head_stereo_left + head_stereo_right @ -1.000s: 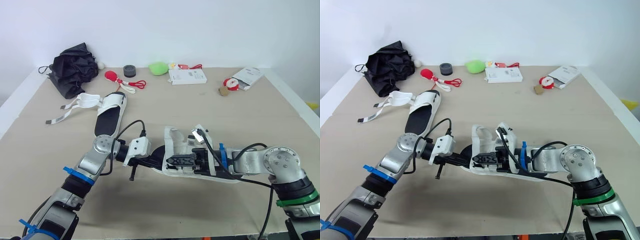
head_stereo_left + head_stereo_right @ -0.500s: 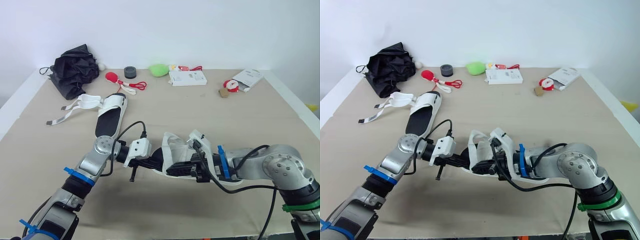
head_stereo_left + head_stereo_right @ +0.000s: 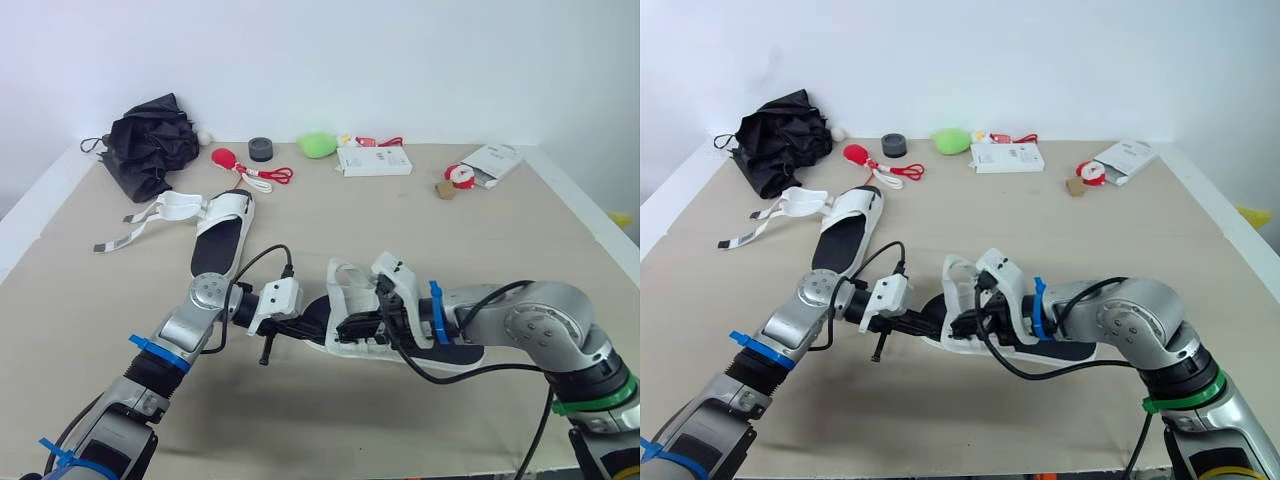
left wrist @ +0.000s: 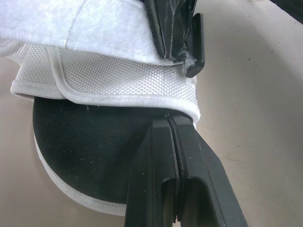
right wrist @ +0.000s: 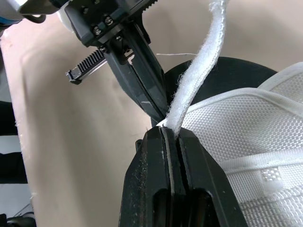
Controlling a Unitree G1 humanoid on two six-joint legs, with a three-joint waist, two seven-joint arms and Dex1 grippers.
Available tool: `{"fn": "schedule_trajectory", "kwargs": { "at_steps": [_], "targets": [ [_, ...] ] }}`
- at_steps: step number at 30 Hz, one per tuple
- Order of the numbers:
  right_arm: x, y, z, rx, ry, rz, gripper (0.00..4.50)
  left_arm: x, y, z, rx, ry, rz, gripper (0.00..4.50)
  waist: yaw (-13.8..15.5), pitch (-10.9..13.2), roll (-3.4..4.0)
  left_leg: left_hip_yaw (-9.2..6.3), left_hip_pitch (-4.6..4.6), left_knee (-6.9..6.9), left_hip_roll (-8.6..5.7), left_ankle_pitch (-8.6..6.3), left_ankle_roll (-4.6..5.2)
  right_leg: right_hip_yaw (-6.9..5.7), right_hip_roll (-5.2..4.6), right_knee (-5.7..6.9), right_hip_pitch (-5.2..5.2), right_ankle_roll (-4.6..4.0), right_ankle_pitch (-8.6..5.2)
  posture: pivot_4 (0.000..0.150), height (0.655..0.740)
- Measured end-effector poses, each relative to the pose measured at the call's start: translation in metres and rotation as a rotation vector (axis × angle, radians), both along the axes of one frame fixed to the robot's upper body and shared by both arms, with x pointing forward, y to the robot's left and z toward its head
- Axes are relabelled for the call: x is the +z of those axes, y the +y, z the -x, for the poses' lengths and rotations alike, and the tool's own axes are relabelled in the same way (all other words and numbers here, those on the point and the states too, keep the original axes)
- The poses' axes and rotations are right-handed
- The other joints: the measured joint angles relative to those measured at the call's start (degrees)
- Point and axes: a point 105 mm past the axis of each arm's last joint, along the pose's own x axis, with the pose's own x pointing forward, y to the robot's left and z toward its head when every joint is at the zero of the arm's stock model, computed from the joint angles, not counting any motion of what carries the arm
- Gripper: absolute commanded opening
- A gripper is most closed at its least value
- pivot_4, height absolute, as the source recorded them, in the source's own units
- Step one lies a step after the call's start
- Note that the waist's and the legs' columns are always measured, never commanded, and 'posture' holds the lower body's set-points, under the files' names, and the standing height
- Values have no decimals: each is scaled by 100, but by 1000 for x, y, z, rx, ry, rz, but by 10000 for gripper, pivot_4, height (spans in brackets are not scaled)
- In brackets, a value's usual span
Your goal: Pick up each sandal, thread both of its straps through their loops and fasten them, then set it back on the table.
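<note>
Seemingly, left claw nipping sandal, right claw strap

At mid-frame in the head view, on the beige tabletop: white mesh sandal with black sole, left gripper at its left end, right gripper at its white fabric strap. Up and left of it, a second white black-soled sandal; along the upper edge, left to right, black folded fabric umbrella, red bulb on a cord, black round puck, green soft lump, white flat box, white card packet.
</note>
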Motion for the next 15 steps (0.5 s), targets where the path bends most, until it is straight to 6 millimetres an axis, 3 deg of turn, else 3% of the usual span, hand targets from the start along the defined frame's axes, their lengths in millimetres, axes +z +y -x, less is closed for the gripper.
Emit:
{"fn": "schedule_trajectory", "kwargs": {
  "at_steps": [7,15],
  "targets": [
    [2,2,13,68,41,-33,251,2,-1,2,-17,-4,3,0,8,1,2,-3,-4,-1,-1,-11,-2,-6,-9,0,0,-2,-11,1500,7400],
    [-7,3,-16,-86,57,-29,251,0,2,0,1,1,-2,0,-6,-33,16,-8,8,-2,0,-15,-6,-10,-9,1,0,-30,-28,1500,7400]
  ]
}}
